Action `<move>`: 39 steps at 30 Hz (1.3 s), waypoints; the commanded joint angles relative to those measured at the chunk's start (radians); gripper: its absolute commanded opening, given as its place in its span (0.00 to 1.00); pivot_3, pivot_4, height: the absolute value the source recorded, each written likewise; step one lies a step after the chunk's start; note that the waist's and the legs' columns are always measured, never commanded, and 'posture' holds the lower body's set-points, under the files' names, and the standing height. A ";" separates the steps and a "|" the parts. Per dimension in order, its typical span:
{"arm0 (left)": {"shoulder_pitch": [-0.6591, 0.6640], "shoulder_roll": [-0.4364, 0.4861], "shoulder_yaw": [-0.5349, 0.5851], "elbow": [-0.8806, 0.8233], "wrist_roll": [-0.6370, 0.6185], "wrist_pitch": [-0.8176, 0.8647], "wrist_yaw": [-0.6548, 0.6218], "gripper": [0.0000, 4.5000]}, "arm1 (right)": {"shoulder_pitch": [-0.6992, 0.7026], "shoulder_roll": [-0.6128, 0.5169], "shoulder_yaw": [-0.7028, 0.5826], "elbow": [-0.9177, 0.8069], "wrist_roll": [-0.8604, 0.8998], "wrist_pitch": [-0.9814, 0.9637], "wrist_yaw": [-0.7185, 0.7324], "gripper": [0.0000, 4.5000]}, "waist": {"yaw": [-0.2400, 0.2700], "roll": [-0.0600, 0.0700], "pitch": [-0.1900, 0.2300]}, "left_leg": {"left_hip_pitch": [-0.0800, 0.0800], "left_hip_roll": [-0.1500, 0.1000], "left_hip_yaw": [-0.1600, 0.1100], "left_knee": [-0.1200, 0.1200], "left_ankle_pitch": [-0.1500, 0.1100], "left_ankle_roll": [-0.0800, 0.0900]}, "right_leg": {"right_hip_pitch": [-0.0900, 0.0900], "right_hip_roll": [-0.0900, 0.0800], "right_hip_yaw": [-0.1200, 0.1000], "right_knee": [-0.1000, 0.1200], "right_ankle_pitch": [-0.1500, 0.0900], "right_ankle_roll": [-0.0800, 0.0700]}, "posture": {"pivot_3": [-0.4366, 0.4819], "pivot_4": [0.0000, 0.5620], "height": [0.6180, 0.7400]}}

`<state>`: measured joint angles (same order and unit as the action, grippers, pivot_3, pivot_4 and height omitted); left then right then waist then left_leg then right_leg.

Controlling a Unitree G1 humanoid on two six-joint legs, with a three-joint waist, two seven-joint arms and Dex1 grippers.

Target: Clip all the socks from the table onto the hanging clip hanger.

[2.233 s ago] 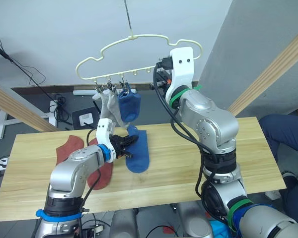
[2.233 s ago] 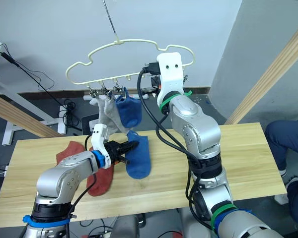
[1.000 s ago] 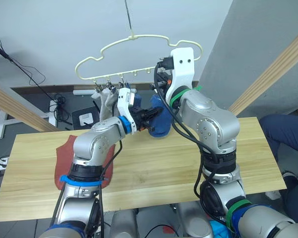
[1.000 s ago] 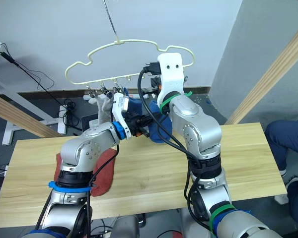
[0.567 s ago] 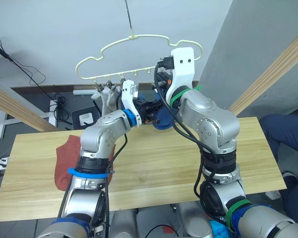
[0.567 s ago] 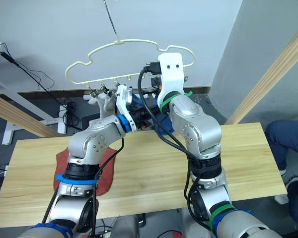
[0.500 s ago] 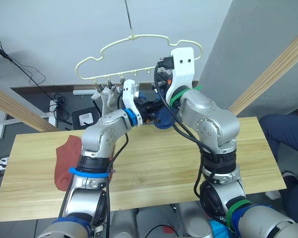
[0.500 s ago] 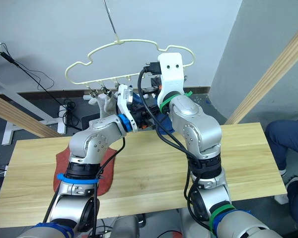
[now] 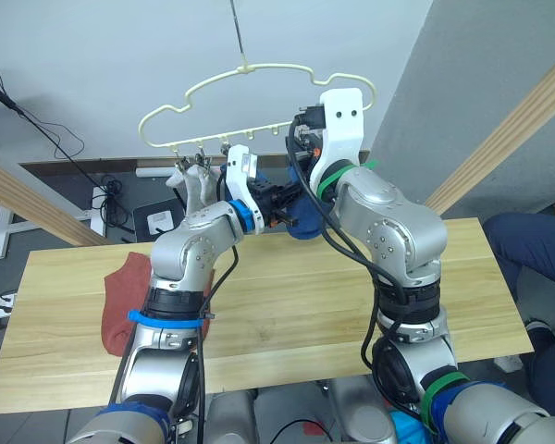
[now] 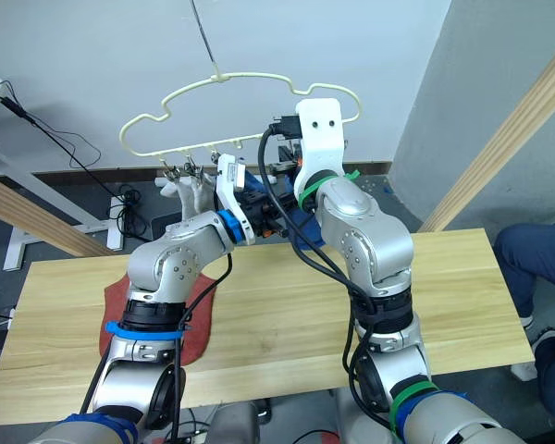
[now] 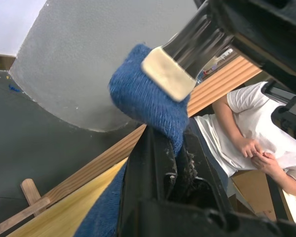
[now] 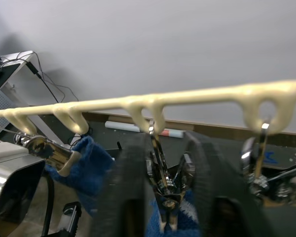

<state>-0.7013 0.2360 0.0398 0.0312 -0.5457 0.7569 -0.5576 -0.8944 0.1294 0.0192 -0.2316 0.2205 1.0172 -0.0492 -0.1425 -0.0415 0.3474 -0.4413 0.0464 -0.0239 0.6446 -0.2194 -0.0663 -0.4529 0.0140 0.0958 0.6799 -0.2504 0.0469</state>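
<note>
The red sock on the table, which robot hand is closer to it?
Left. But both grippers are high up by the clip hanger, away from the red sock: the left gripper holds a blue sock, the right gripper is letting a clip close.

A robot lab: pale plank table in a thick wooden beam frame, black floor cables, grey walls.

Left gripper tips hidden behind right arm's cables and blue sock in head views. Blue sock cut off by bottom edge in left wrist view, lower part blurred. Clip between right gripper fingers: can't tell if it bites fabric. Rust-red sock partly hidden behind left arm, well below left gripper.
</note>
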 commanded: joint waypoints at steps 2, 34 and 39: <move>-0.010 -0.002 0.008 -0.025 -0.011 -0.010 -0.007 0.00 | -0.022 0.015 -0.006 -0.033 0.010 -0.005 -0.002 0.52 | 0.000 0.000 0.000 | 0.000 0.000 0.000 0.000 0.000 0.000 | 0.000 0.000 0.000 0.000 0.000 0.000 | 0.23 0.61 1.00; 0.217 0.234 0.030 -0.381 -0.047 0.087 -0.024 0.30 | 0.062 -0.011 -0.153 -0.337 0.256 0.391 0.054 0.52 | -0.001 0.000 0.000 | -0.002 0.000 -0.001 0.001 0.000 0.000 | -0.001 0.000 0.000 0.000 0.000 0.000 | 0.24 0.61 1.00; 0.240 0.249 0.029 -0.410 -0.047 0.075 -0.026 0.30 | 0.072 -0.019 -0.164 -0.356 0.255 0.418 0.060 0.52 | -0.001 0.000 0.000 | -0.002 0.000 -0.001 0.000 0.000 0.000 | -0.002 0.000 0.000 0.000 0.000 0.000 | 0.23 0.60 1.00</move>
<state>-0.4688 0.4747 0.0620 -0.3169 -0.5766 0.8472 -0.5731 -0.8260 0.1096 -0.1372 -0.5394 0.4552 1.4289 0.0000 -0.1439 -0.0414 0.3475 -0.4431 0.0466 -0.0244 0.6447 -0.2194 -0.0662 -0.4550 0.0142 0.0956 0.6799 -0.2504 0.0472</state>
